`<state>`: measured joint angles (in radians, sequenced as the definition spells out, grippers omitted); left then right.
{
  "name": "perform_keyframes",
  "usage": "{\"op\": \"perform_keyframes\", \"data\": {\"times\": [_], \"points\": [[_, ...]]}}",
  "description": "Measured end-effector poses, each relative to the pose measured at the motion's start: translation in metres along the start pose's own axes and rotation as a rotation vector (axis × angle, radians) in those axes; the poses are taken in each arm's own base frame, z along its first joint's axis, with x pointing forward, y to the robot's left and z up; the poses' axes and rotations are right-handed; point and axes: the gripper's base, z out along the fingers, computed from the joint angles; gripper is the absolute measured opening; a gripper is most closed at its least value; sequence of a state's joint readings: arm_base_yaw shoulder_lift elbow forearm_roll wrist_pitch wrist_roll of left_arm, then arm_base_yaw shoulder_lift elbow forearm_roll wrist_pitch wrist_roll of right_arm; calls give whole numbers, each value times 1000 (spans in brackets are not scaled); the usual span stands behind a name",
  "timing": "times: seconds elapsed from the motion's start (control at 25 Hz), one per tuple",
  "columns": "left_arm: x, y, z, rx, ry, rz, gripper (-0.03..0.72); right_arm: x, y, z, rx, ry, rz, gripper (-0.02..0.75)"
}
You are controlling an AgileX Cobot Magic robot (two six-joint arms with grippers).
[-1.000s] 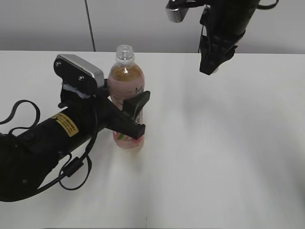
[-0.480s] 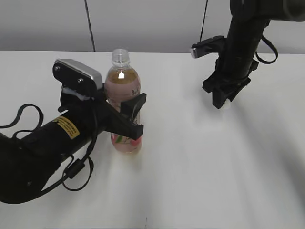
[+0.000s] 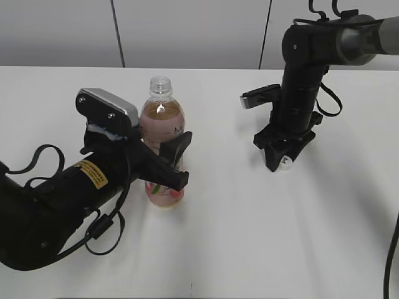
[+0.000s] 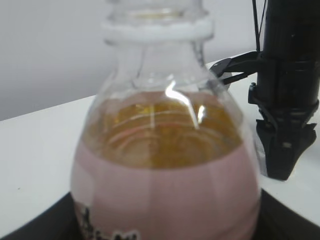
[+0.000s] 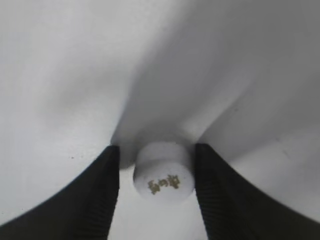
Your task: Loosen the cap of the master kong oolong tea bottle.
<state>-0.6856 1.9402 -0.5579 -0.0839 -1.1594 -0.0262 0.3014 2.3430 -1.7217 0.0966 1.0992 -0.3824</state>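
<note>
The master kong oolong tea bottle [image 3: 161,121] stands upright on the white table, its neck open with no cap on it. My left gripper [image 3: 182,156] is shut on its labelled body; the left wrist view shows the bottle [image 4: 165,170] filling the frame, with amber tea and the pink label. The small white cap [image 5: 163,175] with a dark mark on top sits on the table between the fingers of my right gripper [image 5: 157,172]. There is a gap on its left side. In the exterior view the right gripper [image 3: 280,163] points down at the table with the cap [image 3: 285,164] at its tip.
The white table [image 3: 249,237] stretches to the front and right. A grey panelled wall [image 3: 187,31] stands behind it. My right arm [image 4: 287,100] stands to the right of the bottle in the left wrist view.
My right gripper has come down from high above the table to its surface, carrying the cap. The left gripper and bottle have shifted only slightly.
</note>
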Motion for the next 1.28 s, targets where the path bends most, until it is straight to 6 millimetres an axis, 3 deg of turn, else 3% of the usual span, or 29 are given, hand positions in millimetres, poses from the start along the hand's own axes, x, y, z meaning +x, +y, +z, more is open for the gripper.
{"op": "perform_keyframes", "data": {"times": [0.12, 0.24, 0.48, 0.8, 1.12, 1.28], "points": [[0, -1, 0, 12, 1, 5, 428, 0, 1, 0, -7, 1, 3, 465], [0, -2, 0, 21, 2, 9, 428, 0, 1, 0, -11, 3, 4, 494], [-2, -2, -3, 29, -19, 12, 487, 0, 2, -7, -7, -11, 5, 504], [-7, -1, -23, 28, -24, 13, 540, 3, 6, -42, 11, -64, -3, 505], [-2, 5, -64, 2, 36, 8, 552, 15, 10, -75, 8, -71, 69, 493], [-8, 7, -94, -5, 26, -23, 554, 35, 18, -95, 7, -73, 109, 470]]}}
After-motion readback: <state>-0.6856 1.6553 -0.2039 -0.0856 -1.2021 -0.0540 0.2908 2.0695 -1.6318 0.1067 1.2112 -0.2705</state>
